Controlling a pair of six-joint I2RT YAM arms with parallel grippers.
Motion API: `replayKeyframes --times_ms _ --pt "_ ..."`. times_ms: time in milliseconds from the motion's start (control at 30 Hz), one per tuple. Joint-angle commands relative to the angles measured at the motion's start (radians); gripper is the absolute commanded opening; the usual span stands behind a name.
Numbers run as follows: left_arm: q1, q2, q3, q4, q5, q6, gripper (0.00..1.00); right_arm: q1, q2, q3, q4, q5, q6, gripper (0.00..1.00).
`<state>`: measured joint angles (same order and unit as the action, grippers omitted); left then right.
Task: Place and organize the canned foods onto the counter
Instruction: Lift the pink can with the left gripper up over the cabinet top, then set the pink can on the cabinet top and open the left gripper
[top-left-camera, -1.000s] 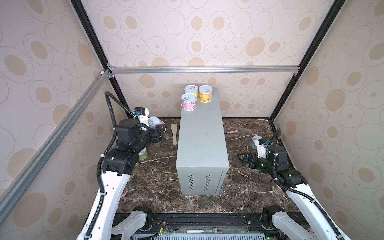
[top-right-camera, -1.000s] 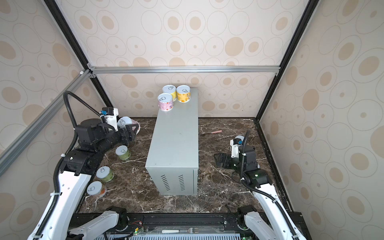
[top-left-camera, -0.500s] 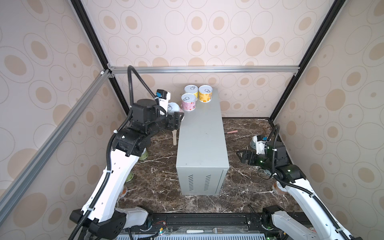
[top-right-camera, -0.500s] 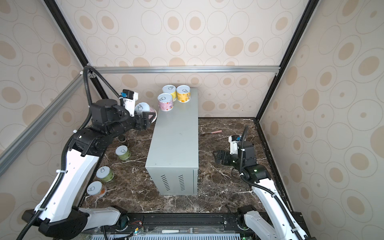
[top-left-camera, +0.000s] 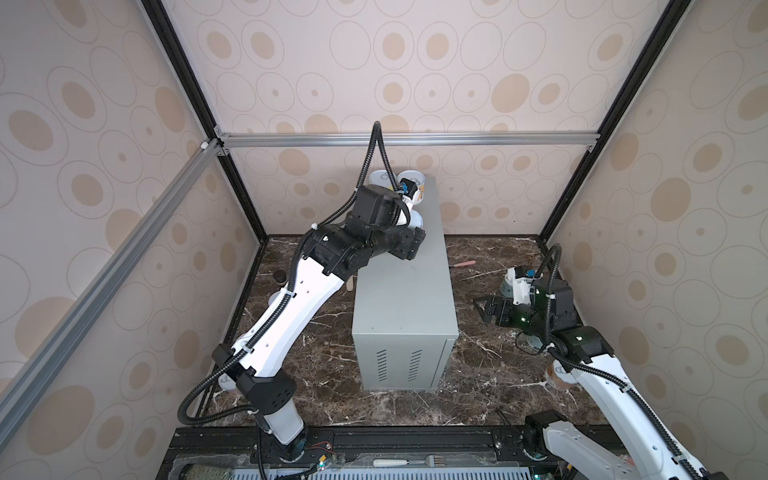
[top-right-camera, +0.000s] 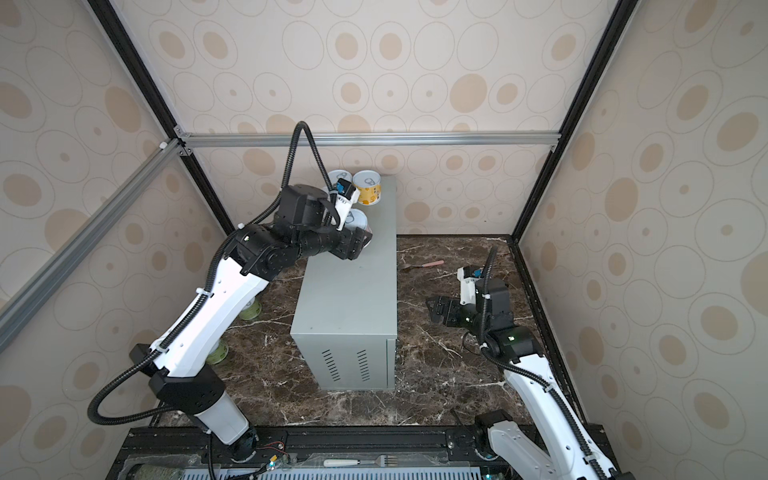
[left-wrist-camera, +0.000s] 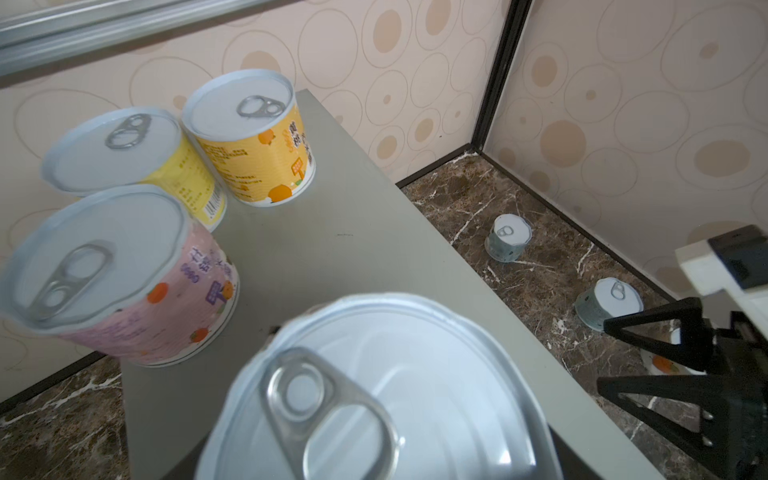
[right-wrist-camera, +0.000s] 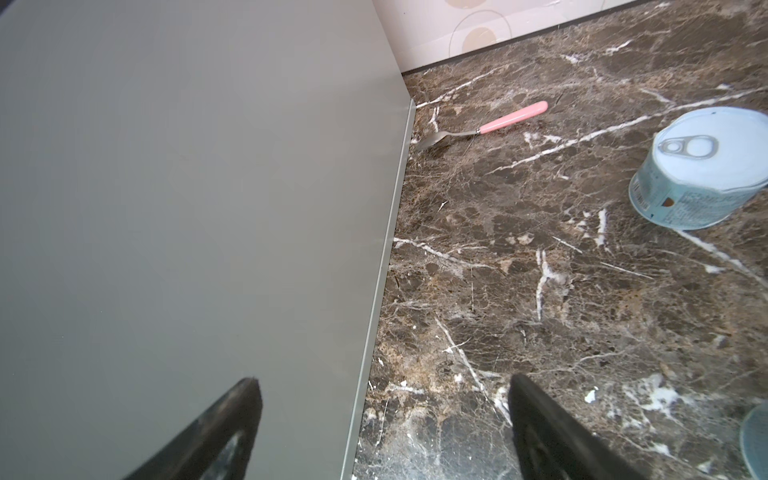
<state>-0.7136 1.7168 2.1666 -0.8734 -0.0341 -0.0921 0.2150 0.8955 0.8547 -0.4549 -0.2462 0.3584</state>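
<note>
The left tool (top-right-camera: 362, 244) is clamped on a can (top-right-camera: 356, 219) with a silver pull-tab lid. It holds the can upright over the far part of the grey worktop (top-right-camera: 353, 299) in both top views, though I cannot tell whether the base touches the top. In the left wrist view that lid fills the near field. Beyond it three cans stand at the worktop's far end: a pink can (left-wrist-camera: 124, 282) closest to the held one, a pale yellow can (left-wrist-camera: 137, 166) behind it, and an orange-print can (left-wrist-camera: 257, 141) just beside the yellow.

The right tool (top-left-camera: 484, 311) hangs empty with its jaws spread wide, well above the marble surface (top-left-camera: 490, 374) at centre right of a top view. It is beside the worktop's long wall but apart from it. A light-blue can (right-wrist-camera: 702, 174) stands on the marble near it — a pink-handled utensil (right-wrist-camera: 513, 113) lies farther back, its head close to the worktop's base. At left of a top view a green can (top-right-camera: 250, 311) shows on the marble, partly hidden by the left arm.
</note>
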Motion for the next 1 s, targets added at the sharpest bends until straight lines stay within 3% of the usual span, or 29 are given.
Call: replayKeyframes --times_ms 0,467,567,700,800,967 --pt "-0.018 0.043 0.13 -0.021 -0.011 0.038 0.69 0.006 -0.018 0.024 0.003 0.023 -0.017 0.95" --pt "-0.033 0.136 0.201 -0.028 0.027 0.025 0.92 0.013 -0.065 0.126 -0.063 0.053 -0.026 0.95" --pt "-0.039 0.125 0.22 -0.018 0.025 0.014 0.99 0.048 -0.056 0.171 -0.091 0.075 -0.042 0.95" --pt "-0.057 0.074 0.216 -0.001 0.013 0.011 0.99 0.16 -0.04 0.24 -0.127 0.159 -0.077 0.94" --pt "-0.074 0.006 0.163 0.022 -0.049 0.017 0.99 0.252 -0.01 0.31 -0.171 0.249 -0.102 0.94" --pt "-0.076 -0.207 -0.124 0.167 -0.121 -0.009 0.99 0.348 0.043 0.394 -0.189 0.317 -0.129 0.94"
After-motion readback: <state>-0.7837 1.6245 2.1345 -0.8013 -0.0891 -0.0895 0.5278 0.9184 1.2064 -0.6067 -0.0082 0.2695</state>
